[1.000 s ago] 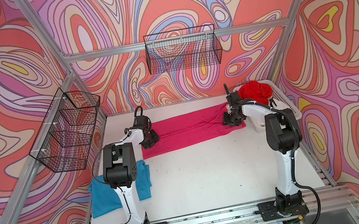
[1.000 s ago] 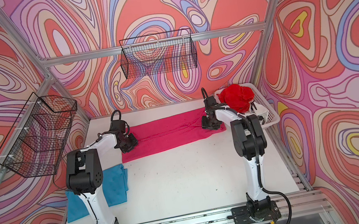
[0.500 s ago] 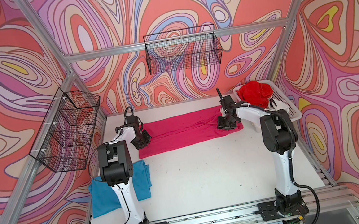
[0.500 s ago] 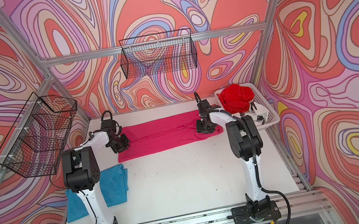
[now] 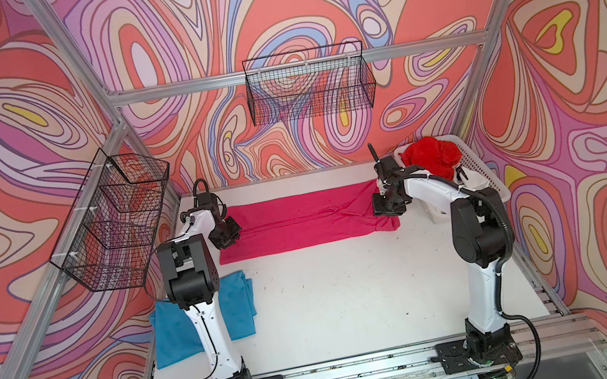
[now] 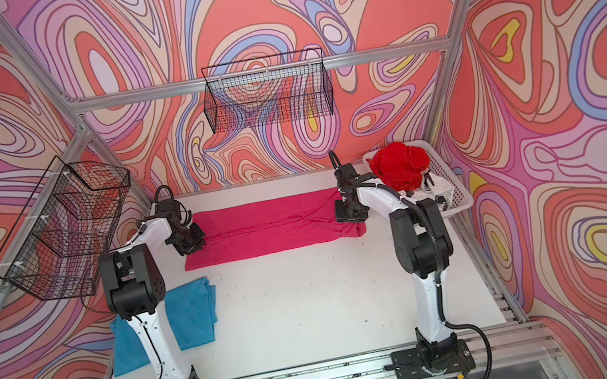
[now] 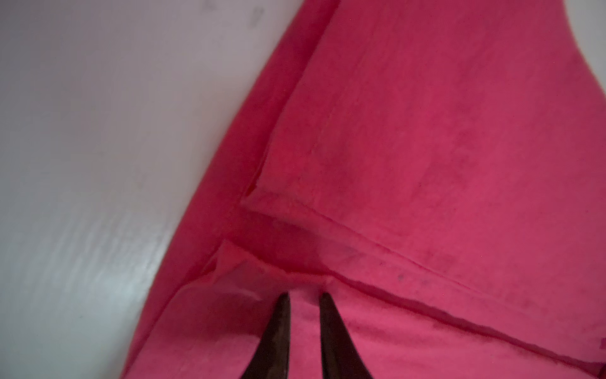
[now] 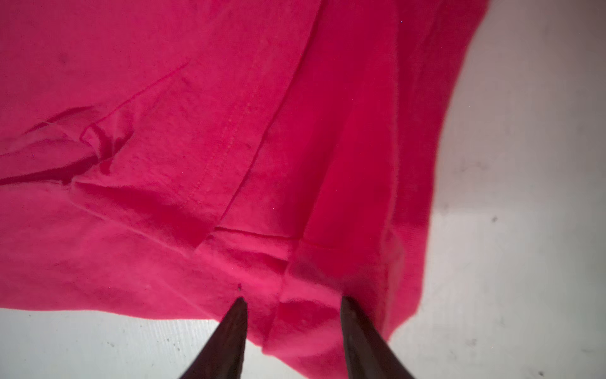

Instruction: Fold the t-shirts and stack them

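a magenta-pink cloth t-shirt (image 5: 299, 225) (image 6: 267, 230) lies across the far half of the white table (image 5: 354, 295) as a long, flat, folded band, with one arm at each end of it. the left end effector (image 5: 226, 235) (image 6: 189, 242) sits on the band's left end. in its wrist view (image 7: 303, 295) the two dark fingers stand nearly together with a pinch of the pink cloth (image 7: 426, 131) between their tips, so it grips the shirt. layered hems run slantwise just beyond the tips.

the right end effector (image 5: 388, 207) (image 6: 349, 214) is a little above the band's right end, near its front corner. its wrist view (image 8: 294, 299) shows the fingers well apart, over a raised ridge of pink cloth (image 8: 164, 98) that does not fill the gap, so the jaws are open and not clamped on the fabric. creases fan out from that end.

a teal-blue cloth t-shirt (image 5: 171, 336) (image 6: 192, 311) lies folded flat at the near left corner of the table, partly behind the left arm and well apart from the pink one. a bright red cloth t-shirt (image 5: 433, 155) (image 6: 400, 163) is heaped in a crumpled mound in a white plastic basket (image 5: 486, 171) (image 6: 454, 183) at the far right corner, just beside the right arm. something white with black marks (image 6: 439, 192) shows under the red heap - too small to tell more.

two black wire baskets hang on the patterned walls - one at the back (image 5: 309, 88), one on the left (image 5: 113, 220).
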Action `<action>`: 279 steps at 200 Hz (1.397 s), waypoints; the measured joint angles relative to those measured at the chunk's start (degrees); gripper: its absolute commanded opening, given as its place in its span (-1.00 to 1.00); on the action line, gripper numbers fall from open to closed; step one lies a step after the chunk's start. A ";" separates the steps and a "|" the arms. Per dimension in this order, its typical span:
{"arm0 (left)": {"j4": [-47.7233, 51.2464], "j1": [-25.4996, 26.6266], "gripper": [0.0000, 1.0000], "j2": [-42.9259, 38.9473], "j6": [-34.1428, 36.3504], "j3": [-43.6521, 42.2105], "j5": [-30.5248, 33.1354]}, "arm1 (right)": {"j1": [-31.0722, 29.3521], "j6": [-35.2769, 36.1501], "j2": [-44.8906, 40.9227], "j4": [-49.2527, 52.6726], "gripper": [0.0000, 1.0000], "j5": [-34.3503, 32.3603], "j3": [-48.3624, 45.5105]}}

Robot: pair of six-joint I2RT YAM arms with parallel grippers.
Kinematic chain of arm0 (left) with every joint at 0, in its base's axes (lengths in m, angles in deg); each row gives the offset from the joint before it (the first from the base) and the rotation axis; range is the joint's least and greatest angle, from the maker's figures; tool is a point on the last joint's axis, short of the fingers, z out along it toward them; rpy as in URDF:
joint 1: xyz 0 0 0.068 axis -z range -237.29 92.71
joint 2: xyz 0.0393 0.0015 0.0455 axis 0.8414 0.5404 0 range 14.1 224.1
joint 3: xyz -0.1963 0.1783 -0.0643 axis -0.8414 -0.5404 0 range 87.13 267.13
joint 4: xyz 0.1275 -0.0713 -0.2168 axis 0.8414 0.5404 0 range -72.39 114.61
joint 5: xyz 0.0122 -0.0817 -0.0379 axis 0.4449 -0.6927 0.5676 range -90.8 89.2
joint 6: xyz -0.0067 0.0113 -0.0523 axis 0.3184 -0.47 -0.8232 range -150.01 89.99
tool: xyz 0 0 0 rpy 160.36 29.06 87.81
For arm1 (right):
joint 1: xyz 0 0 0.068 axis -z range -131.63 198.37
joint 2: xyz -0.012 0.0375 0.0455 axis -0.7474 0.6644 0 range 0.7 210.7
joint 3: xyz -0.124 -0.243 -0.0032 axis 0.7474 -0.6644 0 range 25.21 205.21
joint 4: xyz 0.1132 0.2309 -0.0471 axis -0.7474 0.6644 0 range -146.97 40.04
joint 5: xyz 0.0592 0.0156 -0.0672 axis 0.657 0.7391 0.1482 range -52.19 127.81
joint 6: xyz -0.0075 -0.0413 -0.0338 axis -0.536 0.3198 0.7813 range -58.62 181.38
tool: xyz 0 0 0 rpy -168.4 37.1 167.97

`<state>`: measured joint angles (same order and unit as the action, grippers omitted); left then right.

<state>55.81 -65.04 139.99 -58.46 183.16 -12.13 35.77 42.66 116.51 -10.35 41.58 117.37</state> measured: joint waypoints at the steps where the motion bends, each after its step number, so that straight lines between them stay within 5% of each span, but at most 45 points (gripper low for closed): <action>1: 0.00 -0.04 -0.59 0.00 0.00 -0.02 0.00 | 0.02 0.02 -0.20 0.07 -0.02 -0.09 -0.11; 97: 0.00 -0.17 -0.60 0.00 0.85 -0.02 0.42 | 0.04 0.35 -5.77 -2.14 -0.22 0.44 -11.89; 112: 0.00 -0.17 -0.60 0.00 0.85 0.00 0.42 | 0.02 0.48 -5.77 -3.67 -0.39 1.33 -13.03; 135: 0.02 -0.17 -0.60 0.00 0.85 -0.02 0.42 | 0.02 0.55 -5.73 -5.88 -1.00 1.57 -13.99; 279: -0.28 -0.44 -0.72 -0.76 1.88 -1.51 0.37 | 5.46 -1.16 -15.69 -5.84 -1.00 -1.44 -26.32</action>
<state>55.52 -65.47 139.22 -56.58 181.65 -11.76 41.23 41.50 100.82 -16.19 40.14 91.06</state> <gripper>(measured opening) 0.142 0.049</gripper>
